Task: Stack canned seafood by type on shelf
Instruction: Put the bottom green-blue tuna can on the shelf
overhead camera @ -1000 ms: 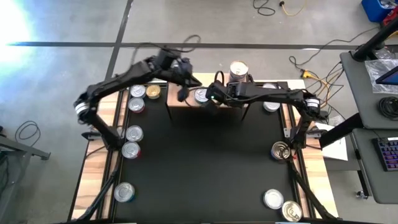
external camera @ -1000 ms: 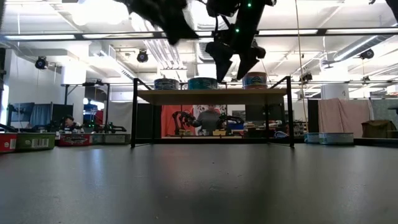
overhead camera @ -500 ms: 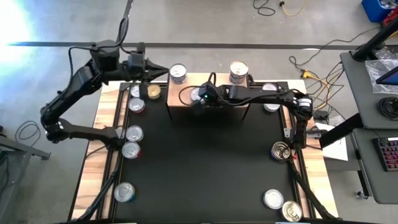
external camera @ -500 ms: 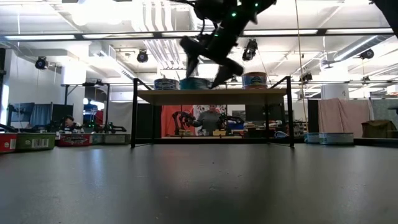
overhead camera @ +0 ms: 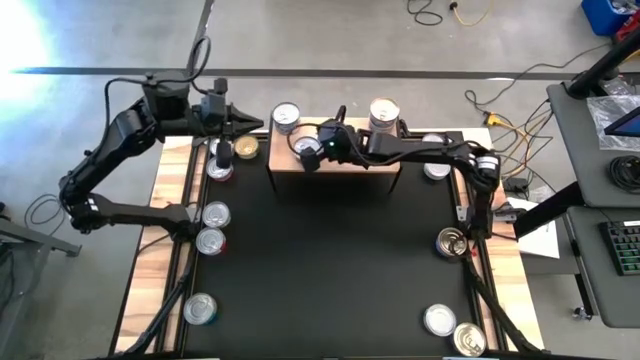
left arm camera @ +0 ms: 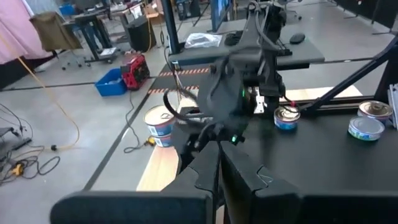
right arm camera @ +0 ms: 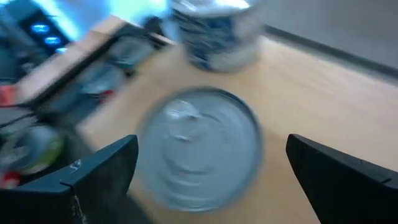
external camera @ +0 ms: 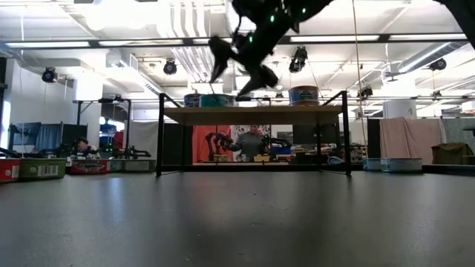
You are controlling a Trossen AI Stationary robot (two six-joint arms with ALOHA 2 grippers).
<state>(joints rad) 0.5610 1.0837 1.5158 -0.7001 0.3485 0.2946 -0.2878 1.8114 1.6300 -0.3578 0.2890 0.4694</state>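
The shelf (overhead camera: 350, 172) stands at the table's far middle with three tins on its wood top: a blue-labelled tin (overhead camera: 286, 117) at the far left corner, a silver-topped tin (overhead camera: 303, 147) beside it, and a third tin (overhead camera: 384, 113) at the far right. My right gripper (overhead camera: 312, 152) reaches in from the right, open. Its fingers (right arm camera: 102, 171) stand on either side of the silver-topped tin (right arm camera: 199, 146), with the blue-labelled tin (right arm camera: 214, 31) beyond. My left gripper (overhead camera: 252, 125) is shut and holds nothing, raised off the shelf's left end. My right gripper has the silver-topped tin's sides between its open fingers and comes at it slanting down from the table's right. The tin stands upright on the shelf top. The wrist view is blurred, so I cannot tell whether a finger touches the tin.
More tins stand along the black mat's left edge, near the shelf's left end (overhead camera: 245, 147), and on the table's right side (overhead camera: 450, 241) (overhead camera: 440, 320). The black mat's (overhead camera: 330, 270) middle is bare. Beyond the table are cables and a desk.
My left gripper has pulled back from the shelf toward the table's far left and risen, closing and uncovering the blue-labelled tin. My right gripper has moved left along the shelf and tipped closer to level. The silver-topped tin has slid left with it toward the blue-labelled tin.
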